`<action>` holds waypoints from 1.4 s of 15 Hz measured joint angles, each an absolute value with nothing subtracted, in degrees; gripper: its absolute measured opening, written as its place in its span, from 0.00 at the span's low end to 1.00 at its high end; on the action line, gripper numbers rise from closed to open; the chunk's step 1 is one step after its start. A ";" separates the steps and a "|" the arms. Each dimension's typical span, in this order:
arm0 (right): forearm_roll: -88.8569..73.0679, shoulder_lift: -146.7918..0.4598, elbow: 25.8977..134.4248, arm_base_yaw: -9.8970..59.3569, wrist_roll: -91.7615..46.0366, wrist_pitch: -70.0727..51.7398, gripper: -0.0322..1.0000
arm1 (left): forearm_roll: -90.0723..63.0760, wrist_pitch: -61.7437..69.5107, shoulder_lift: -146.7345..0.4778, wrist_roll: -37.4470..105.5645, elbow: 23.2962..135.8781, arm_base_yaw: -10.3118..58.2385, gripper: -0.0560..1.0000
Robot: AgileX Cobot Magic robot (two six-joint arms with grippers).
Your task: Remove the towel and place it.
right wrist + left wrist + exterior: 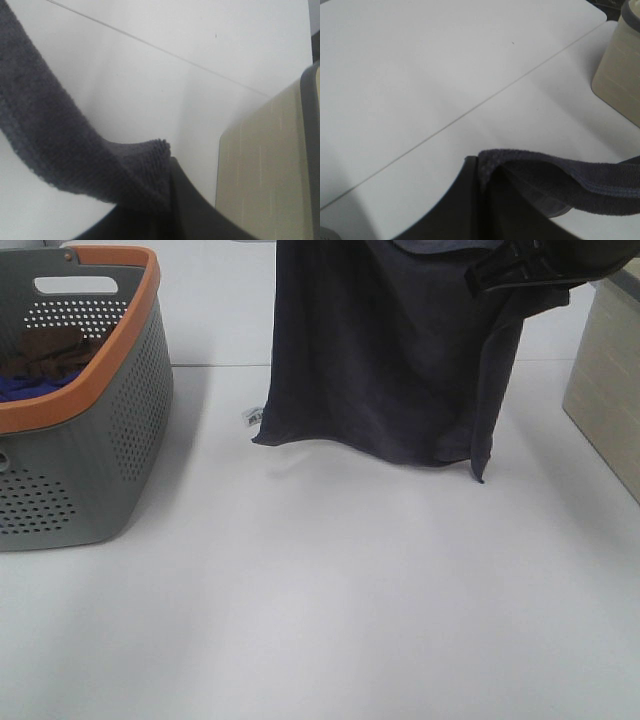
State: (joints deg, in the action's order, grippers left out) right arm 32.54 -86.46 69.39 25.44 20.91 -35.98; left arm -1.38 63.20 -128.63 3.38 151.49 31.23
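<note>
While the towel [390, 360] hangs as a dark curtain over the white table [330, 640], the step in hand appears to be laying it down, and that calls for both arms to work as one. The upper hem should be kept level and stretched. The lower hem should meet the table first, and the cloth should then be drawn out flat behind it. The side under the right gripper [500, 275] is gathered into a vertical fold, so widening the span between the arms before lowering would probably give a smoother result. The release is best left until the cloth rests fully on the surface.

Both jaws are closed tight on the towel. The left gripper [479, 167] pinches one end of the hemmed top edge. The right gripper pinches the other, as its own wrist view confirms. From each grip the cloth falls toward 6 o'clock. Whether the lower hem touches the table or hangs just above it cannot be told. A small white tag [254, 416] marks the lower corner at 7 o'clock.

The grey basket [120, 410], holding a brown cloth [50, 348] and a blue cloth [25, 388], stands at 9 o'clock of the towel, apart from it. A beige box [610, 390] stands near at 3 o'clock. The descent should stay between them.
</note>
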 joint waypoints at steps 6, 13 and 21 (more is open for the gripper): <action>34.21 -86.52 69.39 24.58 3.61 -21.37 0.03 | -1.43 59.59 -128.63 0.80 151.49 31.00 0.05; 48.70 -93.62 73.40 21.83 10.31 -18.05 0.03 | 8.31 48.99 -131.89 -5.79 151.78 30.94 0.05; 49.33 -107.54 90.47 12.78 11.75 -6.88 0.03 | 15.64 22.63 -140.49 -7.28 151.78 29.34 0.05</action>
